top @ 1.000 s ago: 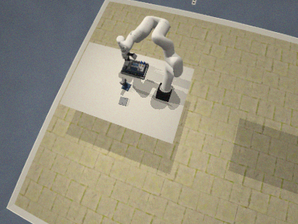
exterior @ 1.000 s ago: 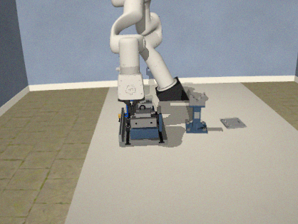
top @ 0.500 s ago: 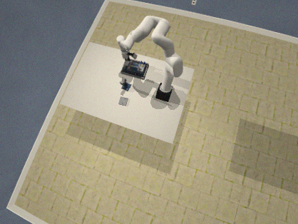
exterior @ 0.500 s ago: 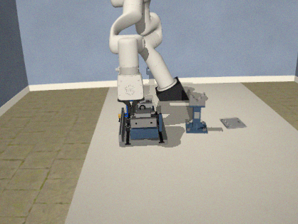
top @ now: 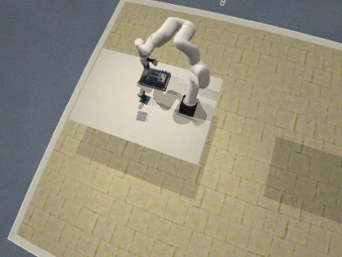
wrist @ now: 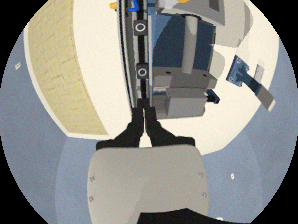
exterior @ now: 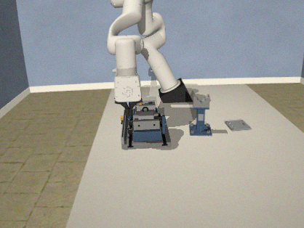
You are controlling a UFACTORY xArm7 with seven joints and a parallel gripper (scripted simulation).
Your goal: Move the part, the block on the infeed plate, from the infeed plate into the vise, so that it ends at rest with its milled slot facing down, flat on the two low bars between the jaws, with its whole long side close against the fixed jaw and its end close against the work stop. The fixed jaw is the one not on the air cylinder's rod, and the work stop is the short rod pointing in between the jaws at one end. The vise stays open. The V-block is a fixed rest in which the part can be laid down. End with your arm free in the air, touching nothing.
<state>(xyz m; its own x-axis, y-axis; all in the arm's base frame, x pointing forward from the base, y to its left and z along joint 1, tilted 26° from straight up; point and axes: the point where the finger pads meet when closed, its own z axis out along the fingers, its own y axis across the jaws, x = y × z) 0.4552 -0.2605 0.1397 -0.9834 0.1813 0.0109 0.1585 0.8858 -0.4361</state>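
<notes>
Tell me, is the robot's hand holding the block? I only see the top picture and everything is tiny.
Observer: No. In the wrist view the gripper has its fingers pressed together with nothing between them.
Operator: Where is the hand, then?
Observer: The exterior view shows it down low beside the vise, on the side away from the V-block.
Operator: Is the block on the plate?
Observer: No. In the exterior view the infeed plate lies flat with no block on it.
</notes>
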